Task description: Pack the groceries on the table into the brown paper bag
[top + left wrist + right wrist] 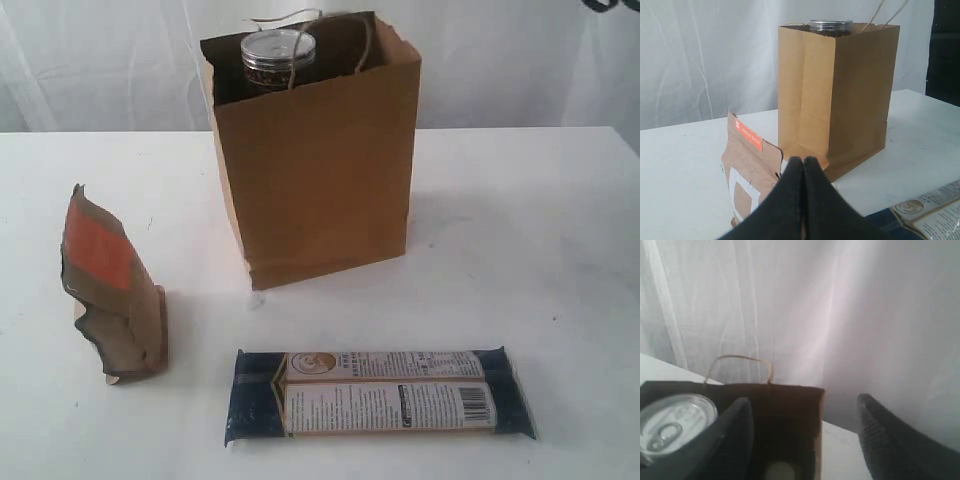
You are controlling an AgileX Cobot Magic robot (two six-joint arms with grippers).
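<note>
Right jaws spread wide and empty above the open brown paper bag [320,170]; left jaws clenched on nothing. The dark pull-tab can [277,60] sits inside the bag, upper centre. On the desk [540,250], the orange-brown pouch [110,290] stands at left and the long navy packet [380,395] lies flat, lower centre.

Staged lab test setup: a plain white table [560,250], its far edge backed by white curtain [100,60].
</note>
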